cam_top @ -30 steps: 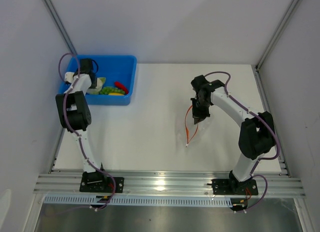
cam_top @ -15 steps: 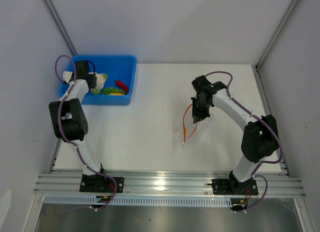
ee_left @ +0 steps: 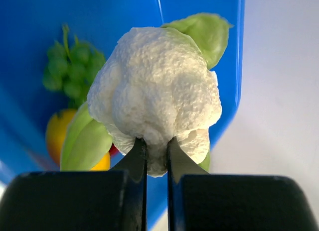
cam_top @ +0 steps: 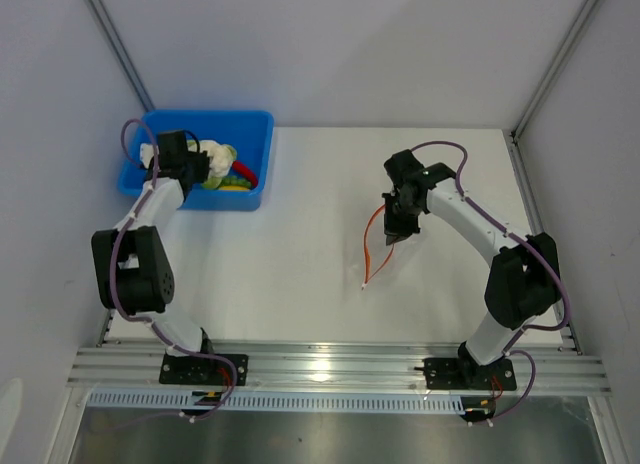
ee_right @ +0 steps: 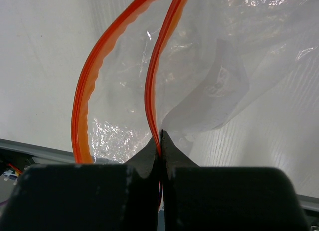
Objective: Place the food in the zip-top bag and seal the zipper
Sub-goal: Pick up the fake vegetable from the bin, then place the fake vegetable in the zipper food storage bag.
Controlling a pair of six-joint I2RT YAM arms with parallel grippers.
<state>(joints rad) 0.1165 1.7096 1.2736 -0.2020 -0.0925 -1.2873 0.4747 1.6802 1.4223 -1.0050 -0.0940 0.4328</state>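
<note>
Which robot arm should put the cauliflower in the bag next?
Left. The left gripper pinches the cauliflower over the blue bin, while the right gripper is shut on one strip of the zipper, holding the mouth of the zip-top bag open.

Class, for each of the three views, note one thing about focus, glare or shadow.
Top external: bright glare on the metal rail. Left wrist: cauliflower sharp, grapes behind it blurred. Right wrist: crinkled zip-top bag glints, with a grey shadow across it.
</note>
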